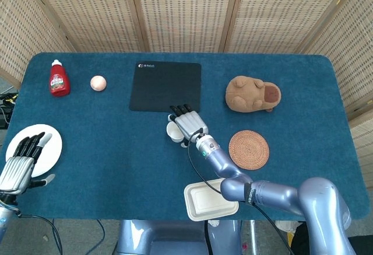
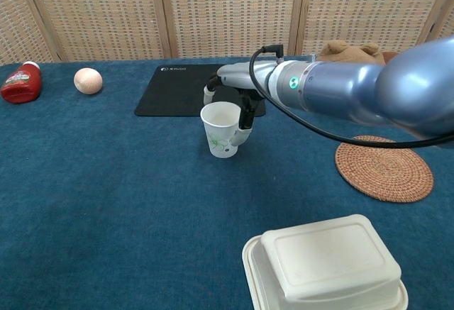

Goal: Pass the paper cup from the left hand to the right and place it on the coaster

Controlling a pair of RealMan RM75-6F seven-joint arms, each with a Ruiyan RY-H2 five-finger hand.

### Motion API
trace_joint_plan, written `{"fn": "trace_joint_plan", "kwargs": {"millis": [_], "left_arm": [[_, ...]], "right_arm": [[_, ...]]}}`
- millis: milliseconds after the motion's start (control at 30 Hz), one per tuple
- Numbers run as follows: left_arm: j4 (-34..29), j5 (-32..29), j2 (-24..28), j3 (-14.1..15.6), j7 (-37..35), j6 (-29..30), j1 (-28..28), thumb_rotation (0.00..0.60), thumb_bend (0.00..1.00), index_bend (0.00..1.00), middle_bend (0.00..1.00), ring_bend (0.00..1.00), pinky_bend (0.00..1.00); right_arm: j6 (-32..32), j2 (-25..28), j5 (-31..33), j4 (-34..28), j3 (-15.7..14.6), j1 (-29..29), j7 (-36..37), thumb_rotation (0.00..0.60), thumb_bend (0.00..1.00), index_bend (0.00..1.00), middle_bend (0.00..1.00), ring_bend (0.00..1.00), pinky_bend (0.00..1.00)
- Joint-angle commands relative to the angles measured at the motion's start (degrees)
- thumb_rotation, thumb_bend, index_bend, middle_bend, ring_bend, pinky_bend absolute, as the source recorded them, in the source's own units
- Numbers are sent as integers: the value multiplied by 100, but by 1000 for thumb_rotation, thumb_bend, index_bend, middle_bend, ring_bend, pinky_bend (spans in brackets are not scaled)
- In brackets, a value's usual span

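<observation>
Paper cup (image 2: 223,130) stands upright on the blue tabletop (image 1: 116,150), a little toward the near edge from the middle and just in front of the black mat (image 1: 165,86). It is white with a faint green print and its mouth is open upward. The right hand (image 1: 186,125) reaches over it from the right: in the chest view its fingers (image 2: 246,111) come down along the far and right sides of the rim, and a pale fingertip curls against the cup's lower right wall. Whether the hand truly grips the cup or only touches it I cannot tell; the cup's base sits on the cloth.

The woven coaster (image 1: 249,149) lies well apart to the right of the cup, toward the right edge, with nothing on it. The left hand (image 1: 20,164) hovers at the near left corner, over a white plate (image 1: 51,150), its dark fingers spread apart and holding nothing.

Along the far edge sit a red sauce bottle (image 1: 59,79) on its side and a pale round ball (image 1: 98,83) beside it. A brown plush toy (image 1: 252,94) rests toward the far right. A closed white foam box (image 2: 328,264) sits at the near edge.
</observation>
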Motion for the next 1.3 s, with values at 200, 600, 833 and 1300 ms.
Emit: {"fn": "trace_joint_plan", "kwargs": {"millis": [200, 600, 833, 1300], "left_arm": [[23, 34, -3, -9, -48, -37, -4, 600, 187, 0, 0, 0, 0], [46, 45, -13, -41, -80, -82, -4, 600, 187, 0, 0, 0, 0], [38, 76, -14, -43, -67, -80, 2, 600, 187, 0, 0, 0, 0], [-37, 179, -9, -63, 68, 90, 56, 600, 188, 0, 0, 0, 0]], "right_arm": [[-95, -188, -134, 339, -82, 78, 195, 600, 17, 346, 31, 0, 0], [92, -77, -353, 147, -103, 48, 315, 600, 14, 433, 80, 0, 0], [488, 345, -288, -465, -169, -68, 15, 600, 13, 437, 82, 0, 0], [1663, 1981, 10, -2223, -770, -1051, -526, 600, 14, 433, 76, 0, 0]]}}
